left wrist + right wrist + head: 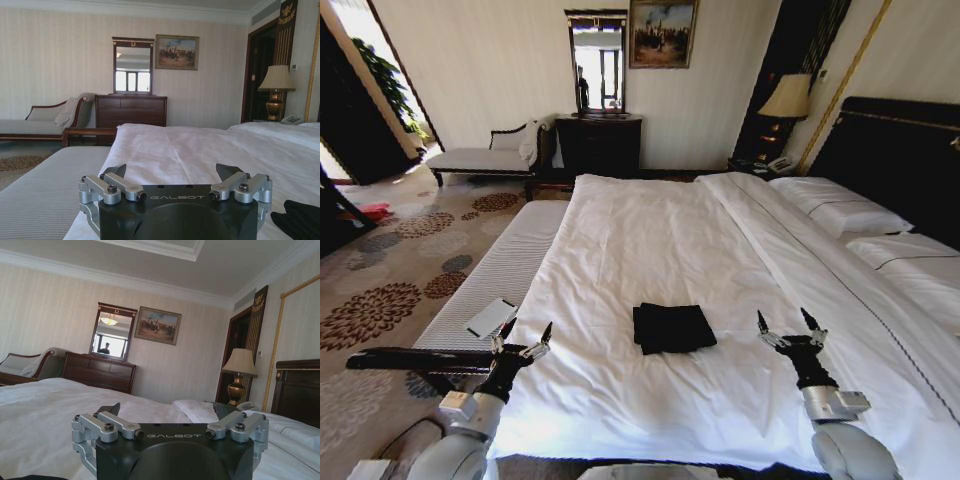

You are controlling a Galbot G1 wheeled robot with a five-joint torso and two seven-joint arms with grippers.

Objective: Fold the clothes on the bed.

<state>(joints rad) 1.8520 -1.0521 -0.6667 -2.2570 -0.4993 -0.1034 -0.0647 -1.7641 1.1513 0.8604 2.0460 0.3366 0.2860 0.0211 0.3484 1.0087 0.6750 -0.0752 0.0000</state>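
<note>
Fingers (546, 333) spread on left gripper (524, 334) and right gripper (786, 324); both hover apart. Folded clothes (672, 327) lie between them on bed (650, 240).

Daylight from window (345, 30) at left; bed (650, 250) bright; edges bowed.

the black clothes (673, 327) lie folded into a flat rectangle on the white bed (650, 240).

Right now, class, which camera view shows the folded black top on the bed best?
The head view: the black top lies whole, folded into a small rectangle on the white bed, between both open grippers. The left wrist view catches just one dark corner at its edge; the right wrist view shows at most a dark sliver.
</note>
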